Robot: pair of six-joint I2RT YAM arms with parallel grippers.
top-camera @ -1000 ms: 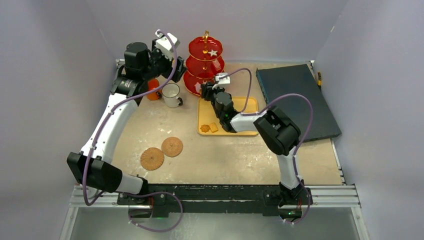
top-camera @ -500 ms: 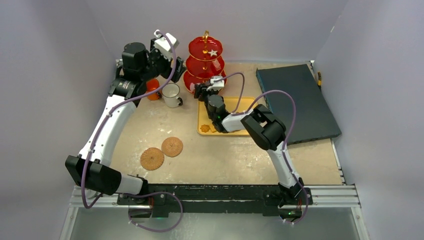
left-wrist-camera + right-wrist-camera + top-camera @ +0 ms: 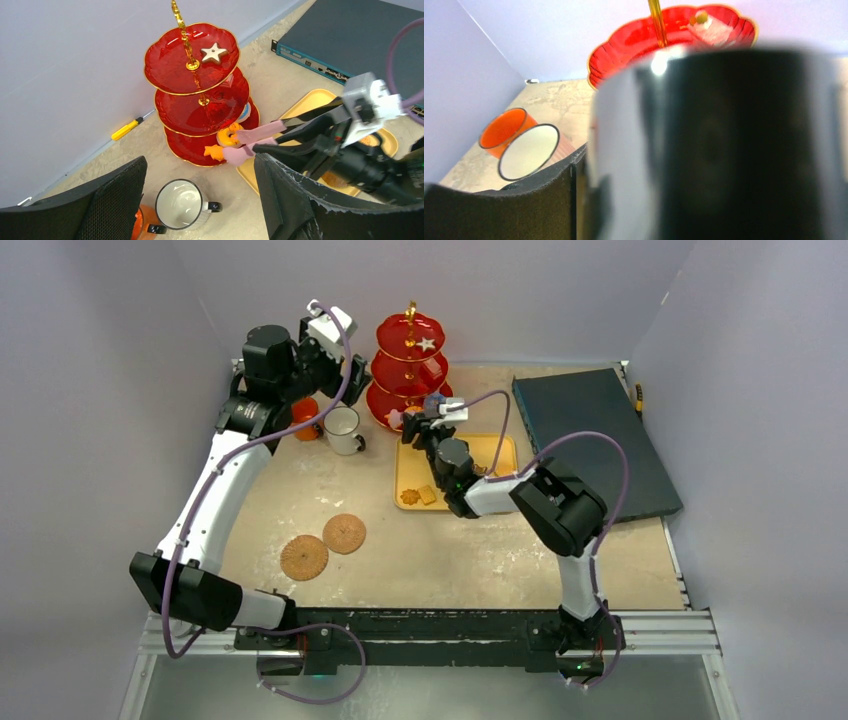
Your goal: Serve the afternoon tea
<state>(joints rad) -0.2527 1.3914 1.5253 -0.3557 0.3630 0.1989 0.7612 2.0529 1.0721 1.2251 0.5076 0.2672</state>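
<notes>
The top external view shows a red three-tier stand with a gold handle (image 3: 409, 365) at the far middle of the table (image 3: 450, 550), with a white star-shaped biscuit (image 3: 427, 344) on its top tier. Just left of it stands a white mug with a dark rim (image 3: 343, 430). Beside that is an orange mug (image 3: 304, 422), half hidden by the left arm. A flat yellow rectangular tray (image 3: 503, 452) lies in front of the stand, with two brown biscuits (image 3: 418, 496) in its near left corner. Two round woven coasters (image 3: 323, 545) lie nearer the arms, and a dark flat box (image 3: 595, 440) sits at the right. The right gripper (image 3: 418, 428) reaches to the stand's bottom tier. The left gripper (image 3: 356, 372) hangs above the mugs.

In the left wrist view, the left gripper's black fingers stand wide apart with nothing between them. The bottom tier holds an orange ring-shaped pastry (image 3: 230, 137), a blue-and-white pastry (image 3: 244, 112) and a small orange piece (image 3: 214, 150) at its rim. The white mug's pale inside shows to the bottom. The right gripper clasps metal tongs with pink tips (image 3: 256, 134). The tips are parted just beside the ring pastry, and contact cannot be judged.

In the right wrist view, a blurred shiny dark surface fills most of the frame. Above it shows a red tier with a pale pastry (image 3: 711, 30), and both mugs stand at the left.
</notes>
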